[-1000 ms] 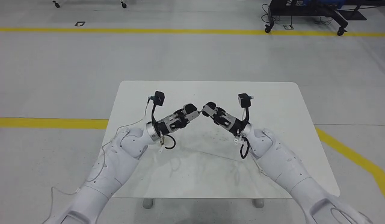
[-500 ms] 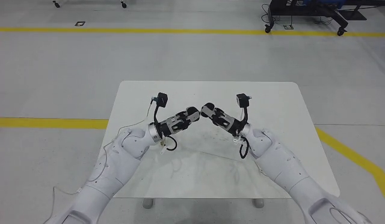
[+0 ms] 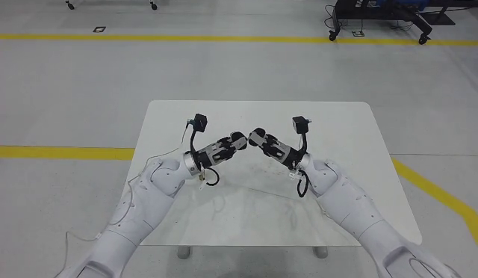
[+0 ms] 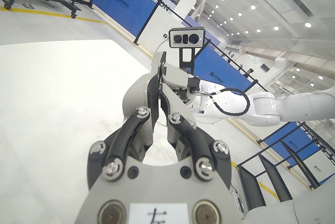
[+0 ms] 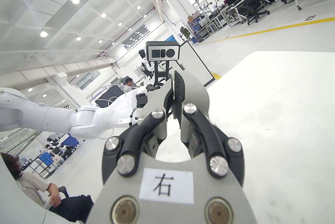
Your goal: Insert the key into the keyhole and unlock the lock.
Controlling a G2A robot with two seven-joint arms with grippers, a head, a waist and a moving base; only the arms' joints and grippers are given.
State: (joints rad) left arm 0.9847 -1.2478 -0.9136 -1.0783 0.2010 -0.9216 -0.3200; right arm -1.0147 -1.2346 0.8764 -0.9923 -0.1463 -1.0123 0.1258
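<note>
1. Left gripper (image 3: 240, 138) comes in from 8 o'clock, right gripper (image 3: 256, 134) from 4 o'clock. Tips meet over the centre of the table (image 3: 336, 128).
2. Both claws pressed together; anything pinched is hidden.
3. Key and lock hidden at the junction, so insertion and turn are unconfirmed.

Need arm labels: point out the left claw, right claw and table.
left claw (image 4: 160, 78), left wrist view, between its fingertips
right claw (image 5: 174, 81), right wrist view, between its fingertips
table (image 3: 343, 125), top view, bare white surface

Above the table (image 3: 336, 128), left end effector (image 3: 240, 137) and right end effector (image 3: 255, 134) face each other closely.
</note>
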